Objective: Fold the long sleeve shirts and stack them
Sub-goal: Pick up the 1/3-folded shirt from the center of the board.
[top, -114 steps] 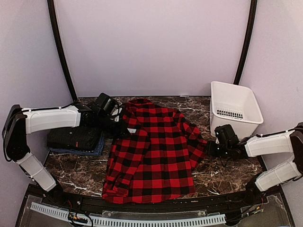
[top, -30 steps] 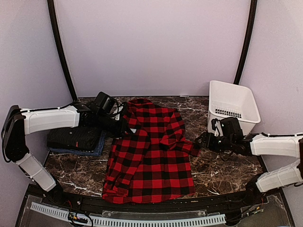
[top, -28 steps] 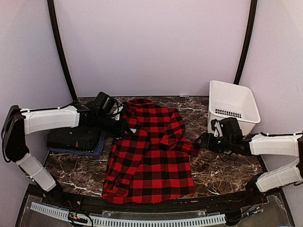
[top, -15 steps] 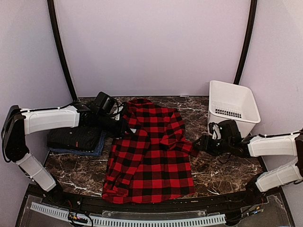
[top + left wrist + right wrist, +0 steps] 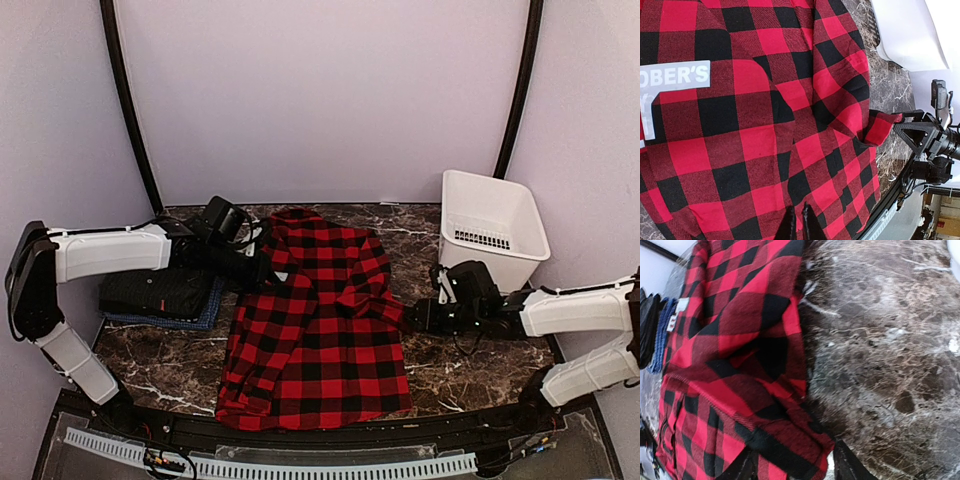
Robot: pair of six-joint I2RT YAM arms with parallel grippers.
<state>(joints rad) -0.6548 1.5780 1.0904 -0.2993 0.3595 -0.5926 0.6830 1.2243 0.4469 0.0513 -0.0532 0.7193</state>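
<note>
The red-and-black checked shirt (image 5: 320, 320) lies spread on the marble table, its right sleeve folded in over the body. My left gripper (image 5: 258, 270) sits at the shirt's left shoulder by the collar. In the left wrist view its fingertips (image 5: 799, 222) are together above the checked cloth (image 5: 765, 125), away from the white letters (image 5: 675, 77). My right gripper (image 5: 415, 315) is low at the shirt's right edge. In the right wrist view it is open (image 5: 795, 467), its jaws either side of the sleeve cuff (image 5: 790, 440). A folded black shirt (image 5: 160, 290) rests on a blue one (image 5: 205, 315) at the left.
A white plastic basket (image 5: 495, 225) stands at the back right, just behind my right arm, and shows in the left wrist view (image 5: 905, 30). Bare marble table (image 5: 890, 340) lies right of the sleeve. The table's front edge (image 5: 320, 425) runs just below the shirt's hem.
My right gripper has moved left to the sleeve cuff at the shirt's right edge. The sleeve now lies further in over the body. The left arm has stayed put.
</note>
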